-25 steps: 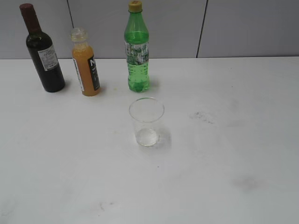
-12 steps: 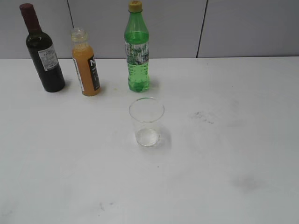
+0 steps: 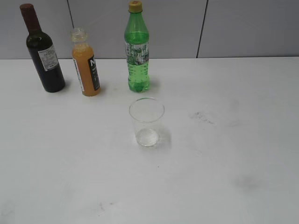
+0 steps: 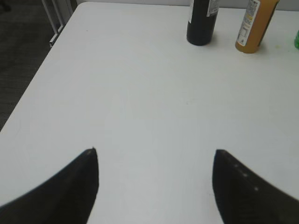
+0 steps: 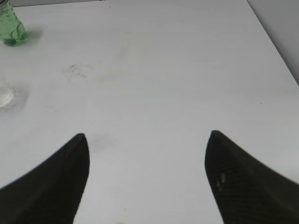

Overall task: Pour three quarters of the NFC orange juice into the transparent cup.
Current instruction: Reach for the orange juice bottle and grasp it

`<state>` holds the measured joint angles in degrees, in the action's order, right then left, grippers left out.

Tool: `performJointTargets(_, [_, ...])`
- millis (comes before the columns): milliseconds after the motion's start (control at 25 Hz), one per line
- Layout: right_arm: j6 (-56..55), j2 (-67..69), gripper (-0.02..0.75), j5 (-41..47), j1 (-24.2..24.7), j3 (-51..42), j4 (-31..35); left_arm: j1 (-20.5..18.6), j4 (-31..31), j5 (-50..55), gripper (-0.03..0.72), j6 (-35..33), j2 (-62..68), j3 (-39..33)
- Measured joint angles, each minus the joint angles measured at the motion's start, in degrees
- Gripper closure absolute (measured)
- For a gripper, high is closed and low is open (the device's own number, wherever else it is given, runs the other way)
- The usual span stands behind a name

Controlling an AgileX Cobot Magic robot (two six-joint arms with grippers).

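Juice [image 3: 86, 70] stands upright at the back of the table [image 3: 224, 154], uncapped as far as I can see, its clear neck bare above the orange fill. It sits between the wine bottle [image 3: 43, 51] on its left and the green bottle [image 3: 137, 49] on its right, near both but touching neither. My cup [image 3: 146, 121] stands upright in front of the green bottle, nearer to me, apart from all three bottles, and I see no orange in it.

From my left wrist camera, the left gripper [image 4: 156, 156] hangs above bare tabletop with its dark fingers [image 4: 70, 186] spread wide and nothing between them. The wine bottle's base [image 4: 202, 25] and the juice [image 4: 254, 28] show at the top of that view, well apart from the fingers.

From my right wrist camera, the right gripper [image 5: 147, 140] is likewise spread wide over bare table, holding nothing. The green bottle's base [image 5: 11, 28] shows at the top left corner, and the cup's bottom [image 5: 5, 97] just peeks in at the left edge. Faint grey smudges [image 5: 77, 70] mark the tabletop beyond the fingers. Neither arm shows in the exterior view.
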<state>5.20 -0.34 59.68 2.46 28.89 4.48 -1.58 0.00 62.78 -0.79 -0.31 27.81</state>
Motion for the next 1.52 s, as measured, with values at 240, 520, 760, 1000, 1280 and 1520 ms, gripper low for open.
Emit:
performJointTargets(240, [0.0, 0.0, 0.147, 0.0, -1.8, 0.0, 0.0, 0.0, 0.0, 0.0, 0.104, 0.0, 0.0, 0.0])
performJointTargets(520, [-0.2, 0.0, 0.147, 0.0, -4.3, 0.0, 0.0, 0.0, 0.0, 0.0, 0.104, 0.0, 0.0, 0.0])
performJointTargets(760, [-0.2, 0.0, 0.147, 0.0, -4.7, 0.0, 0.0, 0.0, 0.0, 0.0, 0.104, 0.0, 0.0, 0.0])
performJointTargets(1000, [-0.2, 0.0, 0.147, 0.0, -4.7, 0.0, 0.0, 0.0, 0.0, 0.0, 0.104, 0.0, 0.0, 0.0])
performJointTargets(1280, [-0.2, 0.0, 0.147, 0.0, -4.7, 0.0, 0.0, 0.0, 0.0, 0.0, 0.104, 0.0, 0.0, 0.0])
performJointTargets(1520, [-0.2, 0.0, 0.147, 0.0, -4.7, 0.0, 0.0, 0.0, 0.0, 0.0, 0.104, 0.0, 0.0, 0.0])
